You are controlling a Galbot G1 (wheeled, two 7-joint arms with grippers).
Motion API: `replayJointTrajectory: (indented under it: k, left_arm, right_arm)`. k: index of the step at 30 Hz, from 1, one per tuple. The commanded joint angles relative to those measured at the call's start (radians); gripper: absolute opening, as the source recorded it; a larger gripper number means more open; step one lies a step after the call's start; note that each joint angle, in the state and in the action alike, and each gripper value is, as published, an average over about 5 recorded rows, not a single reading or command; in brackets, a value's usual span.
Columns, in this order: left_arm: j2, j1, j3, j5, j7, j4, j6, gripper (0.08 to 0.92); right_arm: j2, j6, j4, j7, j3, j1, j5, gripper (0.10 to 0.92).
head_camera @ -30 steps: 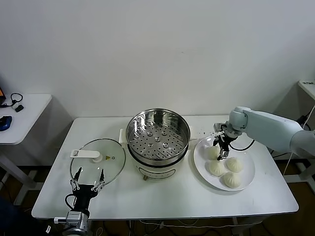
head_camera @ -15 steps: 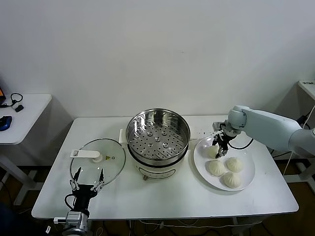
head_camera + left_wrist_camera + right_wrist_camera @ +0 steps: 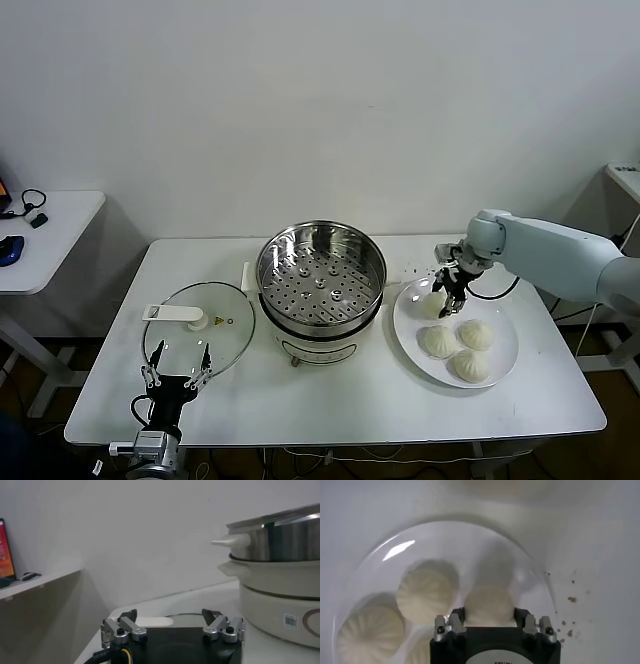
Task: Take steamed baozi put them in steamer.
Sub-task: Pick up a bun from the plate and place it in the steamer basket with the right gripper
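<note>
The steel steamer (image 3: 321,270) with its perforated tray stands mid-table on a cream base; its side shows in the left wrist view (image 3: 280,580). My right gripper (image 3: 447,291) is shut on one cream-white baozi (image 3: 432,304) and holds it just above the far-left part of the white plate (image 3: 506,346). In the right wrist view that baozi (image 3: 489,605) sits between my fingers. Three other baozi (image 3: 438,340) (image 3: 477,333) (image 3: 470,365) lie on the plate. My left gripper (image 3: 178,378) is open and empty at the table's front left.
The round glass lid (image 3: 200,325) with a white handle lies flat left of the steamer, just beyond my left gripper. A side table (image 3: 40,235) stands off to the left. Small crumbs (image 3: 570,600) lie on the table beside the plate.
My right gripper has risen a little, carrying one baozi with it. The left arm has not moved.
</note>
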Motion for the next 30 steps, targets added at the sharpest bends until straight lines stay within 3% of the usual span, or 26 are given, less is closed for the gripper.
replayJointTrajectory:
  k: [1,17,30]
  left_arm:
    - [-0.036,-0.001,0.001,0.001,-0.001,0.0,0.002,0.823]
    - [-0.042,0.001,0.009,0.016,-0.001,-0.004,0.005,0.823]
    - [-0.04,0.0,0.005,0.016,-0.001,-0.003,0.005,0.823]
  right_arm:
    - [-0.029,0.018,0.096,0.009,-0.06,0.103,0.031,0.652]
    - [-0.014,0.132,0.28,-0.019,-0.293,0.472,0.125,0.653]
    - [0.172,0.464,0.12,-0.061,-0.321,0.574,0.188,0.653]
